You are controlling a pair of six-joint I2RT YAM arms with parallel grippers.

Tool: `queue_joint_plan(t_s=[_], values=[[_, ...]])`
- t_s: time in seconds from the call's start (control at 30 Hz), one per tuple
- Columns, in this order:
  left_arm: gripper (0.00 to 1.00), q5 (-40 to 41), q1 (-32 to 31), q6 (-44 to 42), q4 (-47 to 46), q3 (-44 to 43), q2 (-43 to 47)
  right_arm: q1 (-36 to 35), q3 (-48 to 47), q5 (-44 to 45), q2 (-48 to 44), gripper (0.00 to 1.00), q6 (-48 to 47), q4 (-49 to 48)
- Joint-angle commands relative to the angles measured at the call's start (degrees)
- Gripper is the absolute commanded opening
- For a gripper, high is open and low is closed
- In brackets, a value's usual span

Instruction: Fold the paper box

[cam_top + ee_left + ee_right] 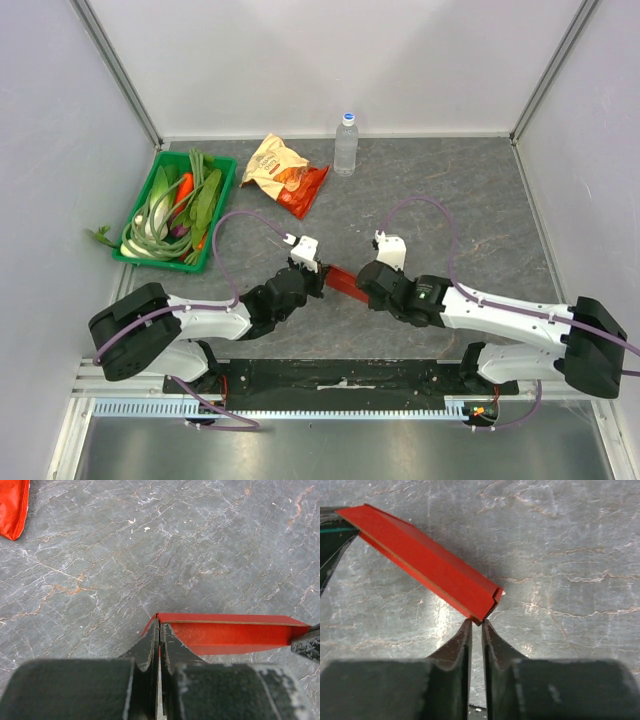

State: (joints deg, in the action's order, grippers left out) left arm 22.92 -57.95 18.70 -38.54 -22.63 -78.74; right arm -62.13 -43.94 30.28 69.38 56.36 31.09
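Grip comes first: the left pincer (pixel 159 629) is pressed together on one short end of the paper box (pixel 235 631), with a good depth of red card caught between its jaws. The right pincer (pixel 477 626) is all but together on the opposite end, yet it seems to nip only the very corner of the card at its tips, a much shallower hold. Between the two, the box hangs as an opened-out red sleeve, lifted well off the tabletop (pixel 450 180) to judge by the shadow under it, close to the near edge and about midway between the left and right edges. The step in hand looks like working a crease or opening the sleeve while both ends are held. To do it well, I judge the right side should take a deeper bite before any pull. With so little card in its jaws, a twist or tug could slip the corner free or tear it. Both arms should move together, with the card kept taut but not stretched, so the fold runs along the existing crease and does not buckle mid-span. Well apart from this work, a snack bag (pixel 285 172) and a water bottle (pixel 346 145) sit by the far edge, and a green tray (pixel 224 200) of vegetables lies toward the far left corner.
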Motion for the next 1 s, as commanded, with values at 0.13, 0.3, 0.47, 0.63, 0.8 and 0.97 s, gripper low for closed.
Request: queue_joint_plan(t_s=[0.13, 0.3, 0.47, 0.63, 0.8, 0.97], values=[[0.02, -1.56, -2.07, 3.54, 10.77, 3.82, -3.09, -0.45, 0.09, -8.74, -9.08, 0.49, -7.83, -2.97], [0.02, -1.03, -2.69, 3.27, 11.12, 3.82, -2.82, 1.83, -4.39, -8.57, -15.33, 0.62, -8.81, 0.99], [0.02, -0.15, -3.04, 3.62, 10.95, 4.26, -3.09, 11.39, -2.93, -12.86, -13.32, 0.42, 1.96, -5.05], [0.02, 1.16, -3.48, 3.80, 10.95, 4.44, -3.18, 14.14, 7.45, -17.89, -12.70, 0.37, 14.64, -28.92], [0.02, 1.60, -3.75, 3.80, 11.21, 4.18, -3.00, 14.31, 12.04, -18.95, -10.41, 0.45, 14.23, -40.58], [0.02, 2.13, -4.01, 4.33, 11.21, 4.53, -3.09, 14.40, 17.82, -21.58, -9.09, 0.42, 13.51, -47.86]])
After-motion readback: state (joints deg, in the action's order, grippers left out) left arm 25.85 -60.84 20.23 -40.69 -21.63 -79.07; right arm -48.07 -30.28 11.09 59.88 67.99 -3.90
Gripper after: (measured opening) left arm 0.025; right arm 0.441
